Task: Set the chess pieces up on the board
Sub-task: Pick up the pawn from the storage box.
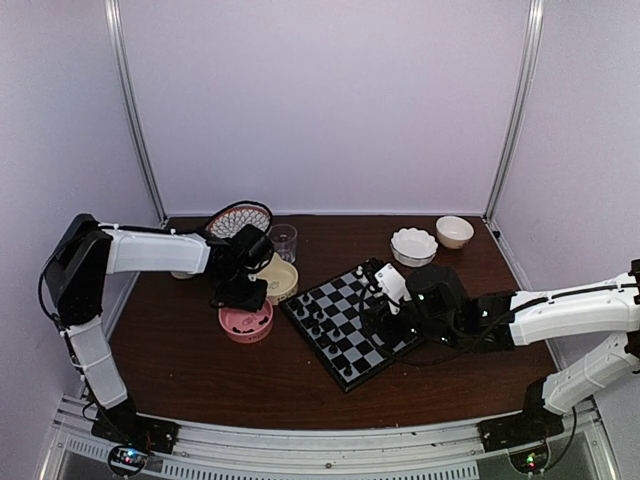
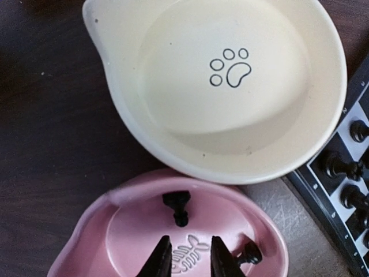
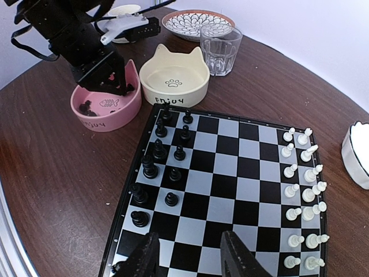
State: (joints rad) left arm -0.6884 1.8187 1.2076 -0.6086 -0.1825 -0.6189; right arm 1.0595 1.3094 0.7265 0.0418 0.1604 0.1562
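Hovering with jaws slightly parted and empty, the left gripper faces chess pieces, probably light and slippery: pinch mid-stem. The right gripper likewise stands parted, empty.

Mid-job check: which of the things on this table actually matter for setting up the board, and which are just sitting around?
Job: black chess pieces, some in the pink bowl, others on the board; left gripper, open inside that bowl.
Lying about: cream paw-print bowl, glass, patterned plate, scalloped white bowl, small beige bowl; white chessmen, already in rows.
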